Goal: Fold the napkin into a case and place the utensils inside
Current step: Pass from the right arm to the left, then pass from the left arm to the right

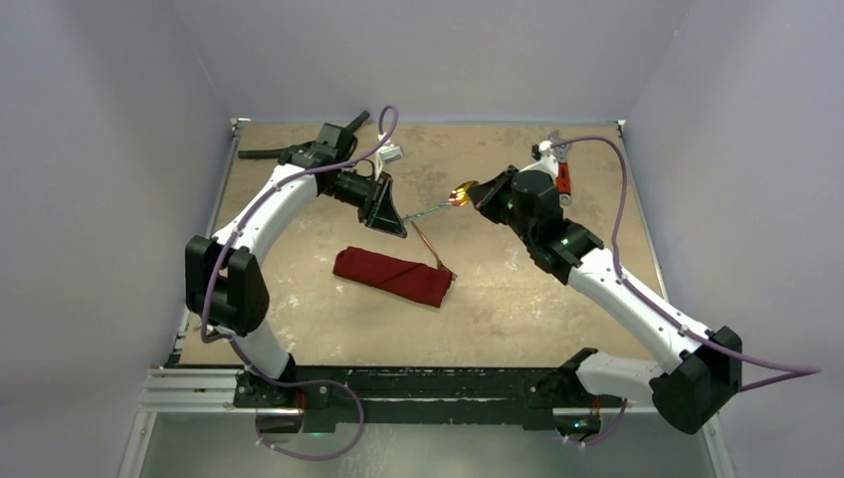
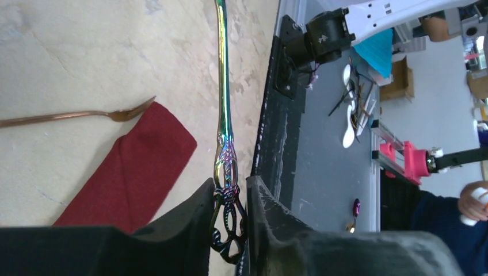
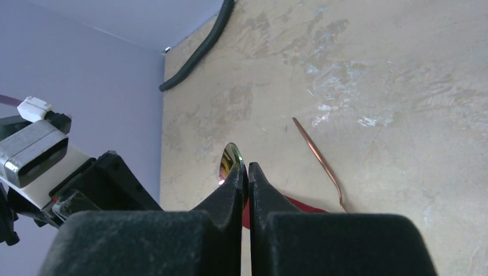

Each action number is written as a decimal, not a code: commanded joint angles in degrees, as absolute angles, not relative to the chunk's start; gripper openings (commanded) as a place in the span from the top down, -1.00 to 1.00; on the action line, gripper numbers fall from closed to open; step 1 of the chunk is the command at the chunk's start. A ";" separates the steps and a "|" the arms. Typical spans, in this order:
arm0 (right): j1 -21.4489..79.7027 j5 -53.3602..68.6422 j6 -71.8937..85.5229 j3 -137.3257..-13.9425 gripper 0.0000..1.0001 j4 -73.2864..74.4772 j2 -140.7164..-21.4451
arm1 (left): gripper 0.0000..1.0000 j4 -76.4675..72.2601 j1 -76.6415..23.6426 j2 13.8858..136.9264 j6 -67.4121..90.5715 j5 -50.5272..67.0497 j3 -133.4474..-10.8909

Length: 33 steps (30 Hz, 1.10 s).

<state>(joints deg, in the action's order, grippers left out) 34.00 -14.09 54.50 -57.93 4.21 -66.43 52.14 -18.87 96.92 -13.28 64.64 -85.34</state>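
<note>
A: The left claw (image 2: pixel 230 183) is nearly closed, touching both sides of the ornate handle of the iridescent spoon (image 2: pixel 222 86). It is above the desk (image 1: pixel 518 299), just behind the folded napkin (image 1: pixel 393 276).

B: The right claw (image 3: pixel 244 169) pinches the bowl rim, fully closed. If both pull, I think the spoon slips or twists.

A: Its long axis runs across, handle left, bowl right.

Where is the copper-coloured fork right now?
In the top view the copper fork lies flat near the middle of the table, its tines at the right-hand end of the folded red napkin.
</note>
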 commanded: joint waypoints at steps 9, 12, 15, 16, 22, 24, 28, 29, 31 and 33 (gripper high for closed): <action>38.94 -10.01 50.22 -57.52 0.88 -3.73 -65.42 | 1.00 82.06 -18.63 104.41 -42.19 67.45 -96.08; 36.06 0.06 39.83 -59.10 0.56 -1.84 -64.40 | 1.00 82.16 -18.63 102.78 -44.09 65.46 -94.76; 33.46 8.72 32.20 -63.22 0.26 3.79 -64.44 | 1.00 82.17 -18.63 101.73 -44.66 63.45 -94.63; 32.25 10.62 30.84 -64.36 0.22 5.63 -64.69 | 1.00 82.10 -18.65 101.55 -44.67 63.12 -94.78; 29.10 19.28 25.01 -70.47 0.16 14.35 -68.28 | 1.00 82.15 -18.55 100.82 -44.48 63.12 -95.45; 29.09 21.08 24.14 -70.46 0.15 15.63 -68.95 | 1.00 82.09 -18.55 100.59 -44.47 63.41 -95.38; 29.10 24.12 21.44 -70.06 0.12 17.01 -69.90 | 1.00 82.17 -18.49 100.54 -44.47 63.60 -95.12; 29.12 23.61 20.76 -70.50 0.12 18.01 -70.34 | 1.00 82.17 -18.48 100.37 -44.49 63.51 -95.10; 29.07 23.23 19.30 -71.75 0.13 19.48 -70.93 | 1.00 82.10 -18.51 100.04 -44.60 63.29 -95.02; 29.03 23.14 18.76 -72.58 0.15 19.79 -71.16 | 1.00 82.15 -18.51 99.85 -44.65 63.13 -95.01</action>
